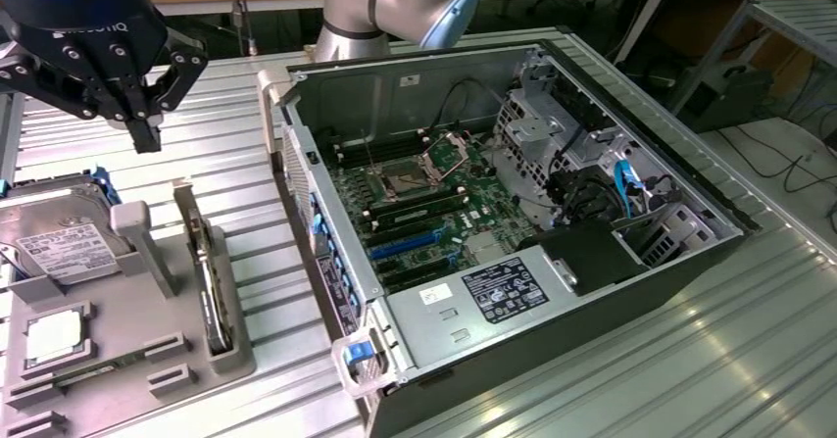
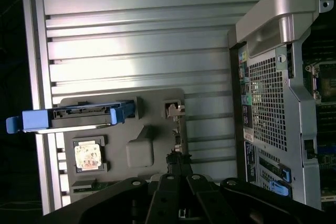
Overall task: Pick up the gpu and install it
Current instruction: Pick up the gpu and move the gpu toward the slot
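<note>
A black gripper (image 1: 144,140) on the robot arm is hanging in the air at the exterior view's upper left. Its two fingers are pressing together into a single narrow tip, and they are gripping nothing. It is not touching anything. Below it, a grey moulded tray (image 1: 147,313) is lying on a ribbed metal table (image 1: 654,360). The gpu (image 1: 207,273) is standing on its long edge in a slot along the side of the tray nearest the computer, a thin dark card seen almost edge-on. In the wrist view, the closed gripper (image 2: 178,159) is pointing down in line with the gpu (image 2: 179,132), whose silver bracket end (image 2: 173,110) is showing at the far end of the slot. A silver hard drive (image 1: 59,237) with a white label and a small square chip (image 1: 55,335) are sitting in other pockets of the same tray. To the exterior view's right, an open computer case (image 1: 333,95) is lying on its side, exposing the green motherboard (image 1: 432,203).
</note>
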Robot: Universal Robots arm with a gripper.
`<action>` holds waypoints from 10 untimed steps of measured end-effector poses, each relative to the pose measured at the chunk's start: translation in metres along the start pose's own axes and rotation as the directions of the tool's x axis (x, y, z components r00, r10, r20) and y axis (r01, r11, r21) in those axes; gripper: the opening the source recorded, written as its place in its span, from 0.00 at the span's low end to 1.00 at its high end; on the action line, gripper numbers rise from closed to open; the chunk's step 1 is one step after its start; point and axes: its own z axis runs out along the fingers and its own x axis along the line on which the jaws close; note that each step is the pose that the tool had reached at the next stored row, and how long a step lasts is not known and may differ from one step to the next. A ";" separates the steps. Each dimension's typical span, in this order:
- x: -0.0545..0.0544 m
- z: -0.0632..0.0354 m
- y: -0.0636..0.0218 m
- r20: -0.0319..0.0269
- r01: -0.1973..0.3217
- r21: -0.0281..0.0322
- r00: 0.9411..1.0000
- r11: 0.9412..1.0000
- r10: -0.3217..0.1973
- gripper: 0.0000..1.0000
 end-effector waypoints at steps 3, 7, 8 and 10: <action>0.000 0.0000 0.0000 0.000 0.000 0.000 1.000 1.000 0.000 0.11; 0.000 0.0000 0.0000 0.000 0.000 0.000 1.000 1.000 0.000 0.30; 0.000 0.0000 0.0000 0.000 0.000 0.000 1.000 1.000 0.000 0.36; 0.000 0.0000 0.0001 0.000 0.000 0.000 1.000 1.000 0.000 0.48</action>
